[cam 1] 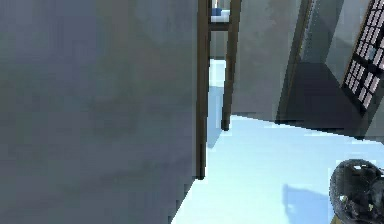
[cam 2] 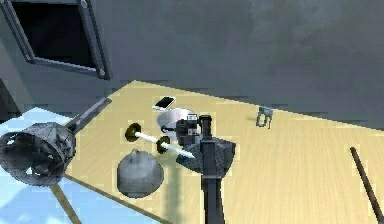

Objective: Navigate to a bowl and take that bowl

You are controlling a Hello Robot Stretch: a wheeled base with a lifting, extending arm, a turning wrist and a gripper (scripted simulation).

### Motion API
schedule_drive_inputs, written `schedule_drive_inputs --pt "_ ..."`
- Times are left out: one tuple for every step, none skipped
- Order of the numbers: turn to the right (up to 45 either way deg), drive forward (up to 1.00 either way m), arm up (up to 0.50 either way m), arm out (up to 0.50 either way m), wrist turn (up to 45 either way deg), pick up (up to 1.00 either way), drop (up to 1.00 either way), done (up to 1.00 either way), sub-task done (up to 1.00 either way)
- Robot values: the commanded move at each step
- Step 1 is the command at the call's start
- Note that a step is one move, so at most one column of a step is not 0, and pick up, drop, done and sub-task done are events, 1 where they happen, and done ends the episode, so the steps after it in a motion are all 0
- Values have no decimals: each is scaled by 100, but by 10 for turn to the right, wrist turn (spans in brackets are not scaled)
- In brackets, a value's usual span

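Arm side view: the bowl, a pale round dish on the wooden table, lies right behind the gripper. You cannot tell the jaws' state or whether they hold anything.

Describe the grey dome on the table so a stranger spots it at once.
In the arm side view, find the tan tabletop under the window. Left of the arm sits the grey dome. It is solid and rounded, with a small knob on top: the bar with discs is thin, the round cage further left see-through.
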Motion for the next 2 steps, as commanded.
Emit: schedule_drive_inputs --pt "0 0 10 0 0 0 0 0 0" --pt "0 0 0 0 0 0 0 100 0"
